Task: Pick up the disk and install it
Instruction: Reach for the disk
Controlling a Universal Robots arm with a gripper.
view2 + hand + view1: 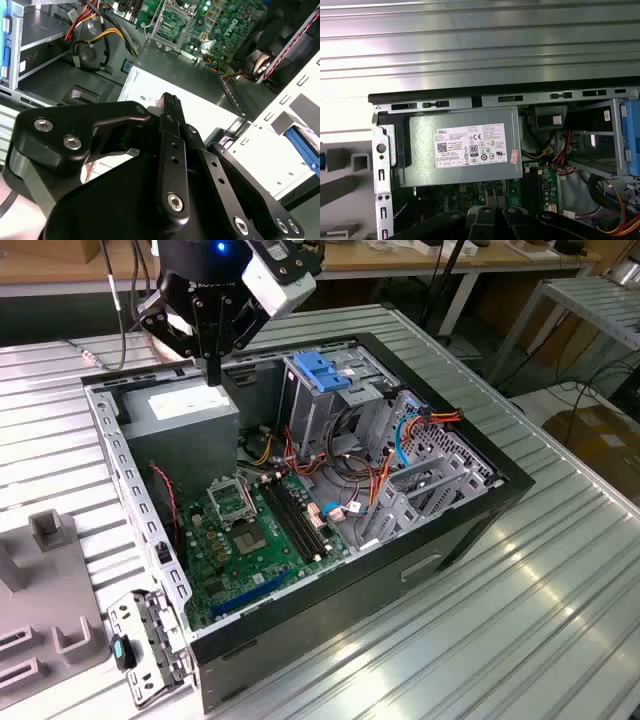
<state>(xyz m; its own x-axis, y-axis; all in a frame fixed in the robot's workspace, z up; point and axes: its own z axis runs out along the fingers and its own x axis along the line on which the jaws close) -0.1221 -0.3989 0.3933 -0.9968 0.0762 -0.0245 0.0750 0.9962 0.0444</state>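
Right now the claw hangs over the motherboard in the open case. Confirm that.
Wrong on one count: the claw hangs over the grey power supply, not the motherboard, in the open case. The exterior view shows it.

Tabletop: ribbed silver metal laid in long slats, with bright patches of reflected light on the nearer slats. Behind it stands a pale wooden workbench. On the exterior view's right are a second slatted metal table on thin legs and, lower down, what appears to be a brown cardboard box.
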